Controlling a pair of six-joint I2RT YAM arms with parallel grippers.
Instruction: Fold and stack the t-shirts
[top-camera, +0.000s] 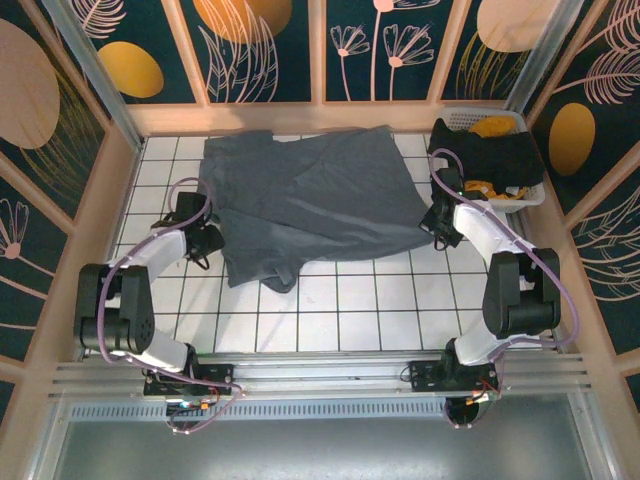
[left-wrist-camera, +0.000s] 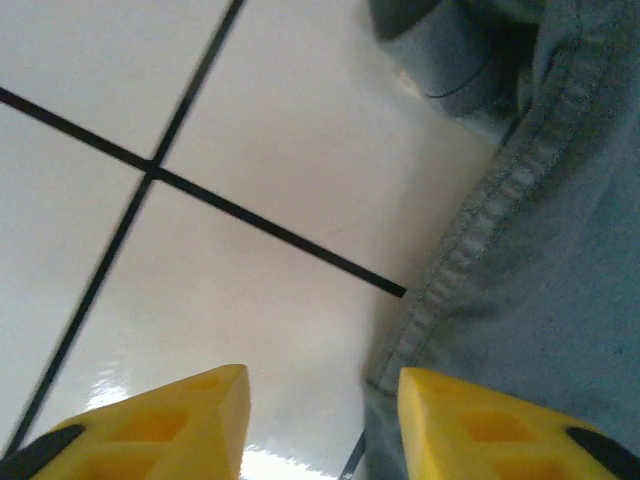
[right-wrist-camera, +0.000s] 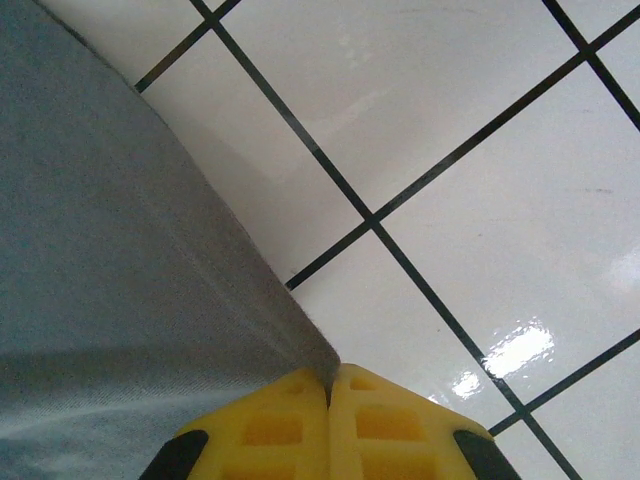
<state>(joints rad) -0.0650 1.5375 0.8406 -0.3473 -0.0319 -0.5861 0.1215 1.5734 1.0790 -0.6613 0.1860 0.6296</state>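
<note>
Though rumpled, slate-grey t-shirt (top-camera: 320, 200), edge in clenched right claw (right-wrist-camera: 330, 378); left claw (left-wrist-camera: 321, 375) agape.

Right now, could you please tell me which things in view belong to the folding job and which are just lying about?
Part of the job:
- slate blue-grey t-shirt, spread on the tiled table
- black t-shirt, draped over the white laundry basket
- mustard-yellow t-shirt, in that basket

Just lying about:
- the basket itself
- the table
</note>
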